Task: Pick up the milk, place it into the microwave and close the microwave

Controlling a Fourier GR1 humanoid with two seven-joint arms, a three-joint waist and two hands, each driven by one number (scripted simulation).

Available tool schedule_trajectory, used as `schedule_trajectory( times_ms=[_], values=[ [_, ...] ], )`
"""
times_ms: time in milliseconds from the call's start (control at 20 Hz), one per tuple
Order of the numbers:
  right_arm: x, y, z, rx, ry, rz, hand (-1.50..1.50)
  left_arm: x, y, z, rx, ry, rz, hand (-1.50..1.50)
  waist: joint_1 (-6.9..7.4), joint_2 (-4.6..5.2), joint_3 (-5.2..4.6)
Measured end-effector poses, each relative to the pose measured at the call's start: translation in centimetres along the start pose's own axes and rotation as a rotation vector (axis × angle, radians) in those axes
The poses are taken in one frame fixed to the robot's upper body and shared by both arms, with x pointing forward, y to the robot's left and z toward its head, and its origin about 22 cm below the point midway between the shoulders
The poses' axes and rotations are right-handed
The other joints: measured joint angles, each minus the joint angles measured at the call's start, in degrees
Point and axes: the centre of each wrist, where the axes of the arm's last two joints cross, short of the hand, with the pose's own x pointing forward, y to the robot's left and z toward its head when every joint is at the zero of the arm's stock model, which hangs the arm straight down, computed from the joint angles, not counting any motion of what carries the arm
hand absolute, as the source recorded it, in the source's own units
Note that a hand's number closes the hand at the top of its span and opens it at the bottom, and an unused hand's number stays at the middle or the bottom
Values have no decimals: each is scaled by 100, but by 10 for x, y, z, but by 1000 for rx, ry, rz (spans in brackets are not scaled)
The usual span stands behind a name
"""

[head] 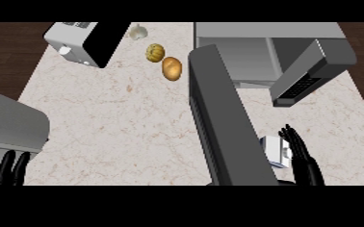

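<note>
The milk (275,150), a small white carton, stands on the counter at the lower right, just right of the open microwave door (222,120). My right hand (304,161) is beside the carton on its right, fingers straight and pointing up, touching or nearly touching it, so the hand is open. The microwave (238,53) sits at the back right with its cavity showing. Its long dark grey door swings out towards me across the counter. My left hand (14,168) rests at the lower left edge, fingers straight and holding nothing.
A white and black toaster (80,43) stands at the back left. A garlic bulb (137,31), a small round brown item (155,53) and an orange bread roll (172,68) lie left of the microwave. A grey block with a keypad face (309,74) juts out at the right.
</note>
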Motion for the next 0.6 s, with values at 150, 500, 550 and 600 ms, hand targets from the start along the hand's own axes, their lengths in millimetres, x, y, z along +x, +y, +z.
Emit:
schedule_trajectory(
  times_ms=[150, 500, 550, 600],
  values=[
    [-2, 8, -7, 13, -29, -6, 150, -2, -1, -1, 7, 5, 4, -150, -9, -2, -3],
    [1, 25, -21, -112, -153, 81, 150, -5, 2, 4, 8, 9, 13, -150, -30, -12, -12],
    [6, 28, -22, -114, -165, 75, 150, -5, 7, 5, 10, 8, 12, -150, -37, -14, -11],
    [10, 29, -22, -108, -180, 74, 150, -3, 9, 3, 7, 9, 14, -150, -43, -15, -12]
  ],
)
